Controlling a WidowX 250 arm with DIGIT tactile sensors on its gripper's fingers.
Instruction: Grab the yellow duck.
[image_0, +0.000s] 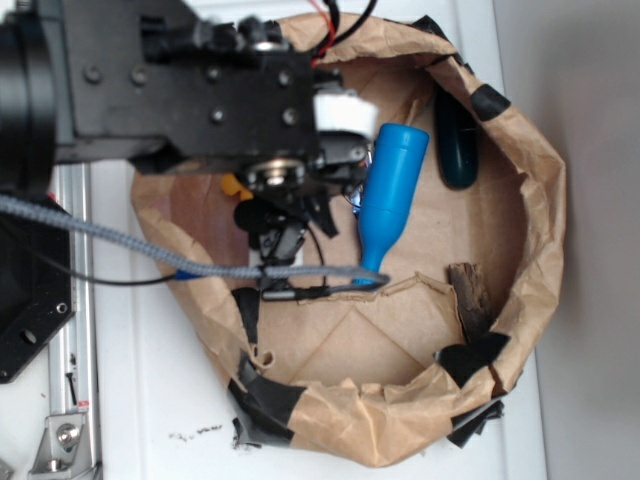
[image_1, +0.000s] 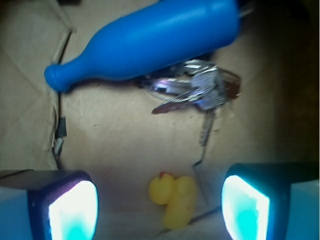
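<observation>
In the wrist view our pincer (image_1: 159, 207) stands wide apart, one glowing pad (image_1: 75, 210) at the lower left of the frame and the other at the lower right, nothing held between them. The yellow duck (image_1: 173, 199) lies in the gap at the bottom centre, on the brown paper floor of the paper-lined basket (image_0: 545, 190).

We judge the main risk to be a bad closure. The duck sits nearer the right-hand pad than the left, so one pad may reach it first and shove it sideways rather than pinch it. It looks smooth and glossy, and its rounded shape could let it squirt out of the grip. A bunch of keys (image_1: 197, 90) lies in the upper middle of the frame, with one thin part reaching down just beside the duck; the right pad could snag it. The blue bottle (image_1: 145, 42) across the top lies well clear.

The duck is tiny and bright yellow, two rounded lobes joined, with a small reddish spot on the smaller left lobe. In the exterior view we can pick out only part of it beneath the arm.
</observation>
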